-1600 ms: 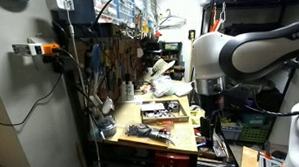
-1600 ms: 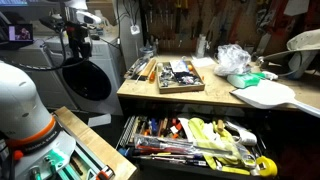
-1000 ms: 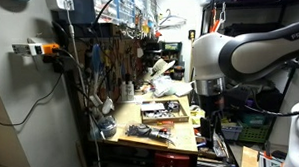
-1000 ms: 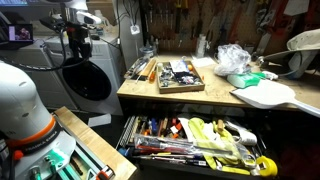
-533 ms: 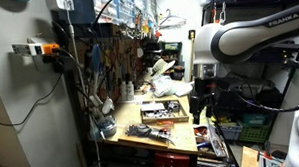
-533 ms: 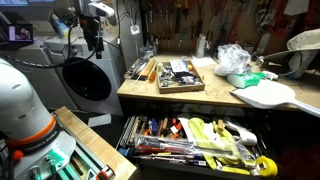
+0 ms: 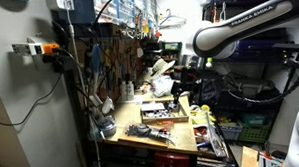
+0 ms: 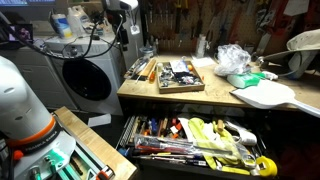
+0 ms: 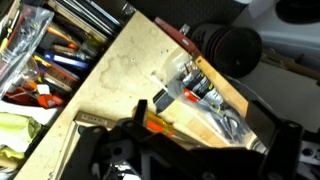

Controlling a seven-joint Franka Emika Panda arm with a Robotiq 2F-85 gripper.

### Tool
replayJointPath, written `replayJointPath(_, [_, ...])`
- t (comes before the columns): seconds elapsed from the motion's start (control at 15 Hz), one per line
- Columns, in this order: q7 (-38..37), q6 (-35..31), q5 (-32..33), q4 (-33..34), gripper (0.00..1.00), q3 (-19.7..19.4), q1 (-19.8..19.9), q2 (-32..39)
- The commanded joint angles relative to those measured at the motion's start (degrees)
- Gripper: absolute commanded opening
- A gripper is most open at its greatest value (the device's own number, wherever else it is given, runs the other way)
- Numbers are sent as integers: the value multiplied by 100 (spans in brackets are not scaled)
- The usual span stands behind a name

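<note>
1. In an exterior view the arm (image 7: 250, 28) comes in high from the picture's right edge. It runs nearly level, then bends down at the wrist.
2. The gripper (image 7: 183, 94) hangs off that wrist and points down at the bench. It hovers in the air and touches nothing.
3. In an exterior view the gripper (image 8: 128, 28) sits high above the end of the tabletop (image 8: 215, 98), on the side where the washer (image 8: 85, 80) stands.
4. In the wrist view the dark fingers (image 9: 135, 135) enter from the lower edge. They seem spread wide with nothing between them, though the view is dim and partly cut off.
5. The loose tools beside the tray are the things nearest the gripper. The tray lies flat on the tabletop, below the gripper and a little to one side, and is well apart from it in height.
6. In both exterior views the tray (image 8: 180, 90) holds small tools and parts. In the wrist view the tray (image 9: 215, 100) lies at the lower left, partly hidden by the fingers.
7. Under the tabletop an open drawer (image 8: 128, 135) is packed with hand tools.
8. A crumpled plastic bag (image 8: 232, 58) sits farther along the tabletop, well apart from the gripper.
</note>
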State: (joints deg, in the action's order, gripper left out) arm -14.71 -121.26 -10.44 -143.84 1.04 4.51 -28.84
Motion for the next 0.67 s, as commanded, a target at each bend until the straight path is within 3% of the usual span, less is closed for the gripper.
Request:
replayJointPath(0.0, [-549, -1036, 518, 284, 100, 271, 203, 676])
replayJointPath(0.13, [-966, -1562, 1015, 351, 100, 403, 362, 975])
replayJointPath(0.2, [-605, -1235, 662, 220, 100, 179, 123, 647])
replayJointPath(0.6, [-661, -1320, 718, 269, 100, 188, 125, 735])
